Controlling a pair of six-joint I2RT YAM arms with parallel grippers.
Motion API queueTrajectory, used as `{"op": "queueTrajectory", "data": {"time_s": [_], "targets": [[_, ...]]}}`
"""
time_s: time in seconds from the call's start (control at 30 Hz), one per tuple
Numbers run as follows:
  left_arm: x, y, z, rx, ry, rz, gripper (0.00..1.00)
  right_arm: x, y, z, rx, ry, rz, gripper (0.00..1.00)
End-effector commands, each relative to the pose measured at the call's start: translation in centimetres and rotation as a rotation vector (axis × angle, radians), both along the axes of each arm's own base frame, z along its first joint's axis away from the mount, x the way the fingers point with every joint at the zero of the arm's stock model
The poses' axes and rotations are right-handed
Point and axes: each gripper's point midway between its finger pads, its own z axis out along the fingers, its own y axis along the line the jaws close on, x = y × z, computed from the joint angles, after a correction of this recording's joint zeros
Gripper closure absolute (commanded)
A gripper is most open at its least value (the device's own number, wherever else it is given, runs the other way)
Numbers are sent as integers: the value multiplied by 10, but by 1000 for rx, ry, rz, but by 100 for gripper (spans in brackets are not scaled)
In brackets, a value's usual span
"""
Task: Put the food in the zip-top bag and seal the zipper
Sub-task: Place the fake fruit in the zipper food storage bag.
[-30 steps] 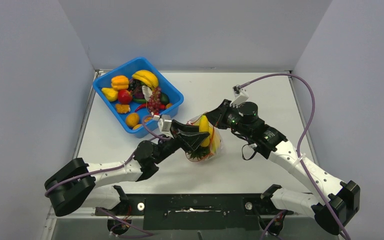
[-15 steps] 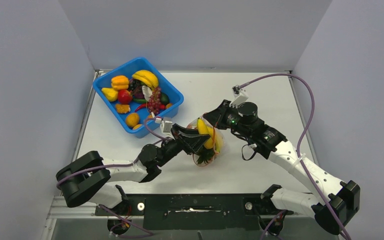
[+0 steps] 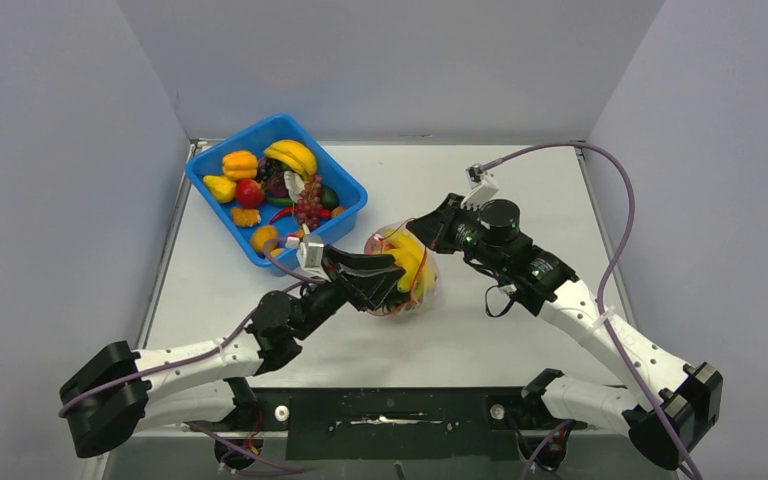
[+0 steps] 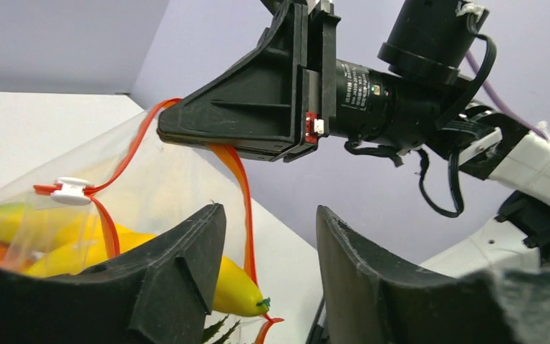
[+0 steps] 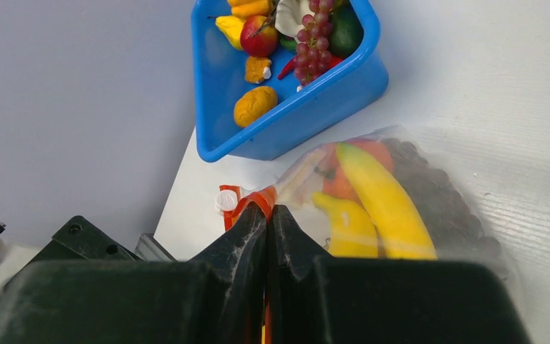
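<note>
The clear zip-top bag point(image 3: 428, 287) lies mid-table, holding yellow bananas point(image 3: 407, 262) and other food; the right wrist view shows the bananas point(image 5: 379, 201) and dark grapes point(image 5: 437, 193) through the plastic. My right gripper point(image 5: 266, 209) is shut on the red-orange zipper point(image 5: 258, 199), just beside its white slider point(image 5: 227, 200). My left gripper point(image 4: 268, 247) is open at the bag's mouth. The zipper strip point(image 4: 240, 179) hangs in front of its gap, and nothing is pinched between its fingers. From above, the left gripper point(image 3: 385, 280) covers the bag's near-left side, and the right gripper point(image 3: 422, 232) holds the far edge.
The blue bin point(image 3: 345, 213) stands at the far left, with bananas point(image 3: 292, 155), grapes point(image 3: 309, 200), a tomato point(image 3: 249, 192) and several other toy foods in it. Its near corner point(image 5: 215, 147) is close to the bag. Grey walls enclose the table.
My left jaws have spread wider, and the left gripper has moved only slightly. The bag has shifted slightly up and to the left. The right gripper has kept its grip.
</note>
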Motion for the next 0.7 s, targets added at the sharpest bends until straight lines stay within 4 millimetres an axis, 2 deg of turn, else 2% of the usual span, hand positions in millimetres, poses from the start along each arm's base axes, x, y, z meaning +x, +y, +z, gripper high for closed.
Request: {"op": "queueTrajectory", "data": {"time_s": [0.0,0.1,0.2,0.33,0.4,0.43,0.47,0.53,0.67], "targets": [[9,3,0,80,-15,63,56,4,5,64,121,-158,15,100],[7,0,0,121,-41,49,58,4,6,66,124,-159,21,100],[7,3,2,219,-94,70,55,3,8,70,112,-168,40,100],[9,21,12,399,-171,130,54,-7,14,68,17,-192,145,100],[2,33,18,502,-286,131,54,-15,16,63,-48,-200,216,100],[-6,36,14,565,-355,98,54,-17,15,61,-90,-212,250,100],[-14,39,18,622,-449,69,55,-21,15,58,-123,-211,282,100],[-28,45,10,747,-584,-5,55,-29,12,55,-172,-209,333,100],[-29,62,-11,914,-675,-19,52,-43,11,56,-202,-235,413,100]]}}
